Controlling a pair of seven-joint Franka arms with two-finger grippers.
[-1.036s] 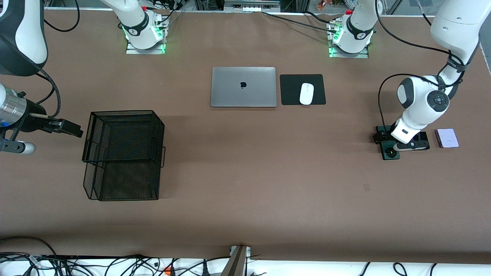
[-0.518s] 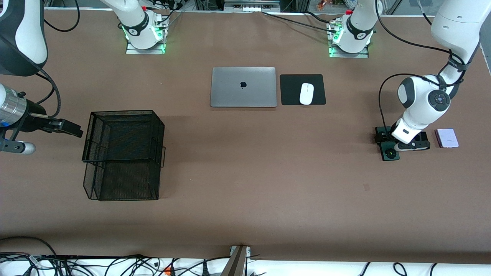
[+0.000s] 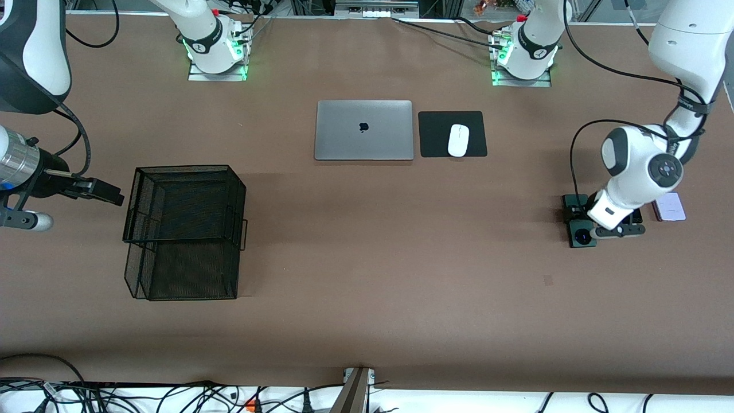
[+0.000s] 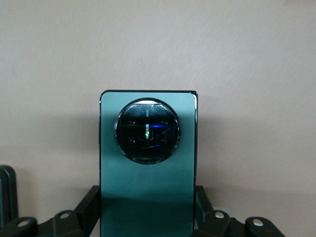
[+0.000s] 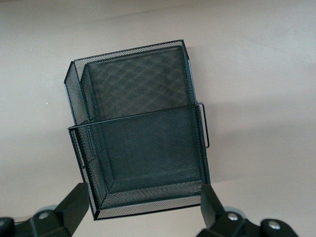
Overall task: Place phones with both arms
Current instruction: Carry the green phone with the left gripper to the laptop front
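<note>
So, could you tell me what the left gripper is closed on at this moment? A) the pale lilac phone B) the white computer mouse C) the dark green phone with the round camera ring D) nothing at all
C: in the left wrist view the left gripper has its fingers pressed against both long edges of the dark green phone, while the pale lilac phone lies untouched on the table beside it.
</note>
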